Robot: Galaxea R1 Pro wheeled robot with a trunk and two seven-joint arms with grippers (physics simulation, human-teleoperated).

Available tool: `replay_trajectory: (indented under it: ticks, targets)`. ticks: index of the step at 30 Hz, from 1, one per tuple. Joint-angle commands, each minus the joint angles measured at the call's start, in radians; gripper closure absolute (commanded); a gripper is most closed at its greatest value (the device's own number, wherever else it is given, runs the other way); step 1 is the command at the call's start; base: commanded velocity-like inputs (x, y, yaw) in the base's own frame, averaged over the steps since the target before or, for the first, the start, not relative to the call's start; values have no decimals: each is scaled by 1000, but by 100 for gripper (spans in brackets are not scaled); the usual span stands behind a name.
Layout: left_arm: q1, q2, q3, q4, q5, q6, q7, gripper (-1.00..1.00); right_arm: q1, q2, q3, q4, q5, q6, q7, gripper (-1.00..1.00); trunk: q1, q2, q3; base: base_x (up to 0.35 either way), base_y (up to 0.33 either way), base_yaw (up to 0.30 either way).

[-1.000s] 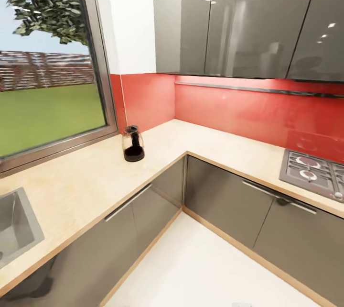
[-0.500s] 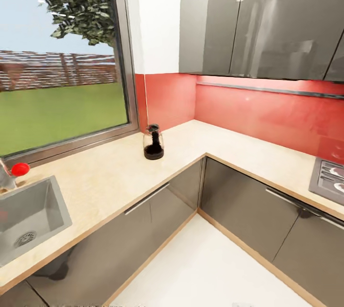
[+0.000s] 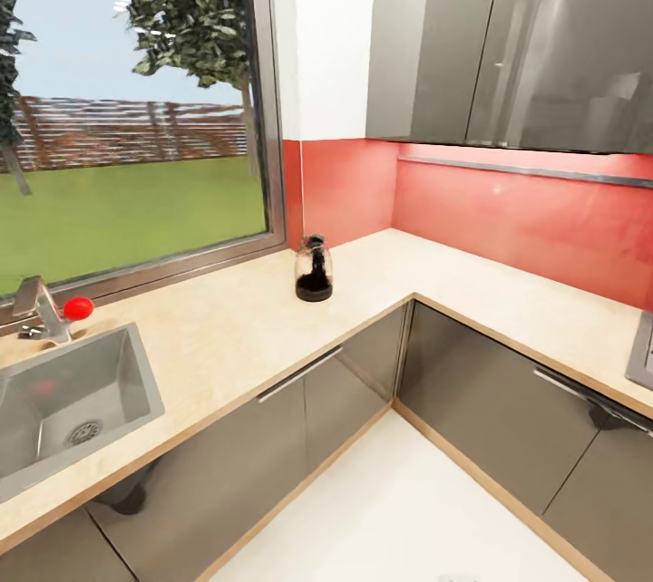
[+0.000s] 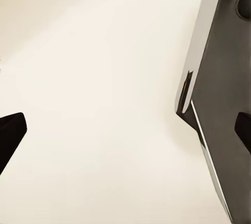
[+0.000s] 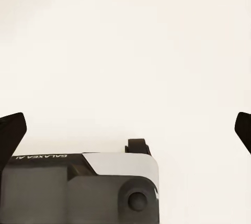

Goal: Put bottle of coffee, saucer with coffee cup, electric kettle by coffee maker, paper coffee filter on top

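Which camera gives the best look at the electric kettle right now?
The head view. The electric kettle stands upright and whole on the countertop near the window corner, its black lid and dark liquid clear. The left and right wrist views look down at pale floor and robot parts, with nothing of the kettle.

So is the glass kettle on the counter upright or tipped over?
Upright: the electric kettle stands on its base on the countertop, black lid on top, dark liquid settled at the bottom.
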Motion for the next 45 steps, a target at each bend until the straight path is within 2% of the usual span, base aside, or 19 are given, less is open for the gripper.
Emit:
replay_trajectory:
  ticks: [1, 6, 24, 40, 42, 45]
  targets:
    - [0, 0, 8, -1, -11, -2, 2, -100, -1, 0, 9, -1, -10, 3, -4, -100, 1, -2, -2, 0, 0, 2]
    - [0, -1, 8, -1, -11, -2, 2, -100, -1, 0, 9, -1, -10, 3, -4, -100, 1, -2, -2, 101, -71, 119]
    - [0, -2, 8, 0, -11, -2, 2, -100, -1, 0, 9, -1, -10, 3, -4, -100, 1, -2, -2, 215, -130, 273]
    - [0, -11, 9, -1, -3, -6, 2, -100, -1, 2, 9, -1, -10, 3, -5, -100, 1, -2, -2, 21, -48, 277]
    - [0, -21, 11, -2, 7, -38, 3, -100, -1, 3, 9, -4, -12, 3, -6, -100, 1, -2, -2, 0, -267, 277]
    - [0, -34, 10, -8, 8, -49, 4, -100, -1, 3, 9, -6, -13, 3, -7, -100, 1, -2, -2, 0, -276, 277]
